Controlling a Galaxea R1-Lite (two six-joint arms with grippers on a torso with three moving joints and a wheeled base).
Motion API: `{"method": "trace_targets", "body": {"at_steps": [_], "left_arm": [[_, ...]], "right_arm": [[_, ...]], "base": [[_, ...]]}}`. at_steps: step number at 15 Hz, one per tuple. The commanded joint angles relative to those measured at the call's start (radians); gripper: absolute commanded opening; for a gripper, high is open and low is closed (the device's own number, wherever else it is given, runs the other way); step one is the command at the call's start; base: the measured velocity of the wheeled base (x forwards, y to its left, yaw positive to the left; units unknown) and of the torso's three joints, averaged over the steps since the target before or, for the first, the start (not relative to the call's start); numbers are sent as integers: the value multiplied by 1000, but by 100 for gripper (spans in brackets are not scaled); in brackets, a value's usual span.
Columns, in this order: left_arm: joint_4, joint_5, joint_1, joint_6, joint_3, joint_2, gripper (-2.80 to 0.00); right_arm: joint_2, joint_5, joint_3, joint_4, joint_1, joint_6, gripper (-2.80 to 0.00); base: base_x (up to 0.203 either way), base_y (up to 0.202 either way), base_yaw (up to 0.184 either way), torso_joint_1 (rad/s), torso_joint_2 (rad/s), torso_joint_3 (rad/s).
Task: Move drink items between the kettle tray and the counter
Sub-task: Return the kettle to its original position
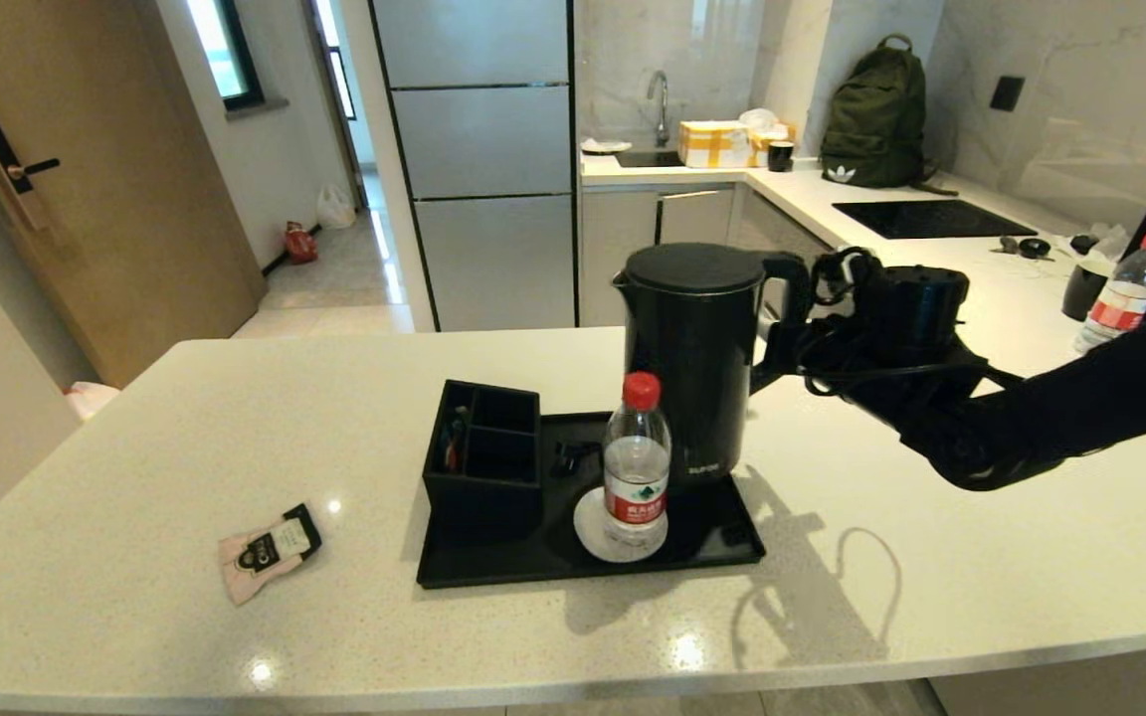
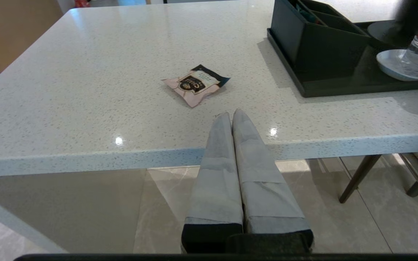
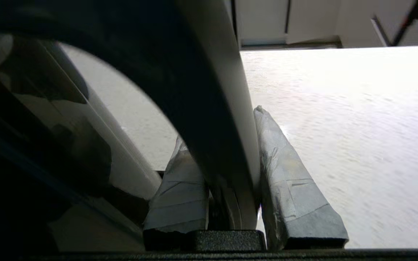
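Observation:
The tall black kettle [image 1: 692,358] stands upright over the back right of the black tray [image 1: 533,569]; whether it rests on its round base [image 2: 385,33] I cannot tell. My right gripper [image 1: 790,328] reaches in from the right and is shut on the kettle's loop handle [image 3: 212,108], one taped finger on each side of it. The pink sachet [image 1: 268,550] lies flat on the speckled counter [image 1: 235,418], left of the tray. In the left wrist view my left gripper [image 2: 232,114] is shut and empty at the counter's near edge, short of the sachet [image 2: 195,84].
On the tray, a compartmented black box [image 1: 481,467] stands at the left and a red-capped water bottle [image 1: 636,467] sits on a white coaster [image 1: 588,527] in front of the kettle. A second bottle [image 1: 1125,288] stands on the far right worktop.

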Motion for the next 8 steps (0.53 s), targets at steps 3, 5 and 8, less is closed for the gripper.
{"method": "trace_targets", "body": {"at_steps": [3,5,8], "left_arm": [[0,0,0,0,0,1,-280],[0,0,0,0,0,1,-280],[0,0,0,0,0,1,-280]], "right_arm": [[74,-2,-54,-3,23,-8,-280],[138,-7,-135,15,41,-11,-280],[173,-11,-178,41,49,-12,-280]], "base": [[0,0,0,0,0,0],[0,0,0,0,0,0],[0,0,0,0,0,0]]}}
